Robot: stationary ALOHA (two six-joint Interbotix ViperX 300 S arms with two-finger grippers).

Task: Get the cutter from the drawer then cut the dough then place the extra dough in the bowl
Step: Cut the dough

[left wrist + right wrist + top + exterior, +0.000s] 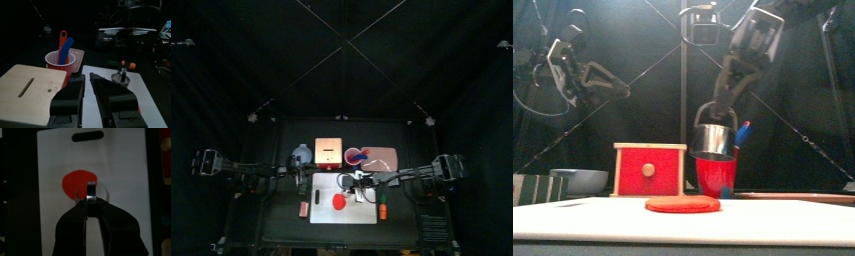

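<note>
- Right gripper: pinched tight on the wire handle of the round metal cutter, rim pointing down
- Cutter hanging in the air above the white cutting board, clear of it; from the front, seen before the red cup
- From the right wrist, cutter overlapping the near edge of the red dough, not touching it
- Dough: a flat whole disc lying on the board, towards its left half in the top view
- Left gripper: drawn almost together, only a thin gap showing, nothing between; held above the board's left side, just beside the wooden box
- Box behind the board, red drawer front flush with its frame
- Right of the box, the red cup standing just beside the pink tray, with a blue knife and a red knife upright inside
- Left of the box, the blue-grey bowl, on the black surface, well apart from the dough
</note>
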